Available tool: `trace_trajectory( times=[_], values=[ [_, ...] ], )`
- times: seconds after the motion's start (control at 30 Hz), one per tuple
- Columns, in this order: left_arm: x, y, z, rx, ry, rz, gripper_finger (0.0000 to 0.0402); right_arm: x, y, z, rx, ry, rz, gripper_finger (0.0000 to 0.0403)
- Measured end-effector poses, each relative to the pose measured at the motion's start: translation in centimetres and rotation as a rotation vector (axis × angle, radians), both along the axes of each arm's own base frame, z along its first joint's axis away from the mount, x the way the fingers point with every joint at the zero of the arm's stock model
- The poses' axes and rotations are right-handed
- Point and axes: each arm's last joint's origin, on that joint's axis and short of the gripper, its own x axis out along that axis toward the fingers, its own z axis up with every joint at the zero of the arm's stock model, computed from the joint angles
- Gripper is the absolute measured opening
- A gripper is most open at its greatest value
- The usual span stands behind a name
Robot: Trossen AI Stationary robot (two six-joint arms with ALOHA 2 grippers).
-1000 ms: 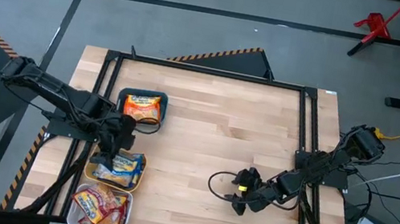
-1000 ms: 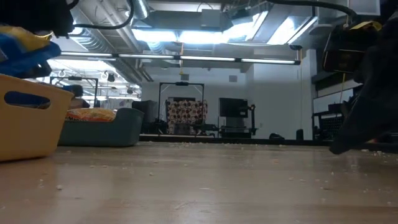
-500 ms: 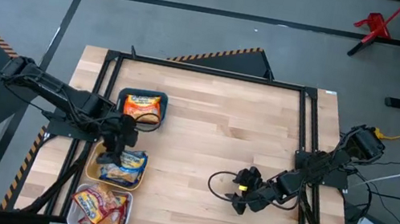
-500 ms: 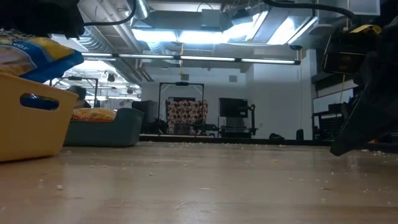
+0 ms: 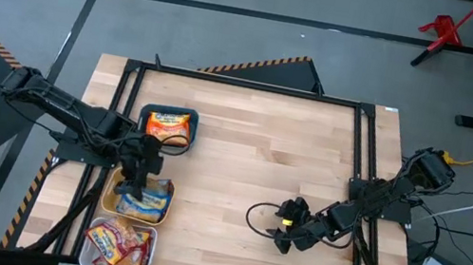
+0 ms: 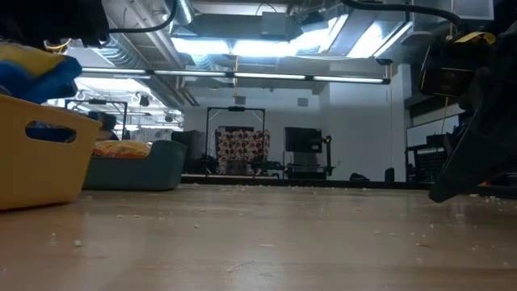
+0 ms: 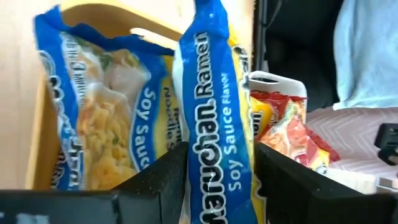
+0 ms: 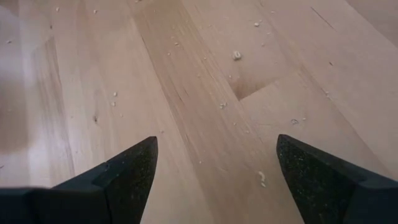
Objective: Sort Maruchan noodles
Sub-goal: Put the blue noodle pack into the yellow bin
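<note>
My left gripper [image 5: 141, 172] is shut on a blue Maruchan soy-sauce packet [image 7: 214, 124] above the yellow tray [image 5: 113, 197]. A second blue packet [image 7: 93, 124] lies flat in that tray. An orange packet [image 5: 167, 127] lies in the teal tray [image 5: 149, 110] at the far side. Red-pink packets [image 5: 116, 245] fill the white tray [image 5: 152, 234] at the near side. In the low view the blue packet [image 6: 36, 73] shows above the yellow tray [image 6: 40, 162]. My right gripper [image 5: 282, 234] rests open low over bare wood [image 8: 214, 168]. My left gripper pinches the blue packet between its two fingers [image 7: 155, 180], which lie on its two flat faces near one end [image 7: 214, 174]. The fingers slant down from above. The packet stands on edge and reaches forward over the yellow tray, beside the other blue packet.
The three trays stand in a row along the table's left side. The table's middle and far right are bare wood [image 5: 261, 156]. A black cable loop [image 5: 259, 215] lies by my right gripper. Metal frame rails [image 5: 245, 84] run round the tabletop.
My left gripper has stayed shut on the blue packet over the yellow tray. The packet has swung in the hold: half a second ago its flat face showed higher in the low view, and now it sits lower and edge-on toward the tray. The right arm kept still.
</note>
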Motion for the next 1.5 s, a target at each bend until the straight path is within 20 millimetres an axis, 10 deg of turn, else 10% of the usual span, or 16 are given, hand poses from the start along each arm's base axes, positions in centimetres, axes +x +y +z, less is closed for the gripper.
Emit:
trace_trajectory(
  times=[0.9,1.5],
  values=[
    [-0.7,3.6,-1.1,0.255,0.132,0.265,0.0170,0.1,0.0,0.0,0.007,-0.007,-0.001,0.0317],
    [-0.3,3.3,0.3,0.115,0.099,0.193,0.0170,0.3,0.2,0.3,0.002,-0.052,-0.005,0.0317]
  ],
)
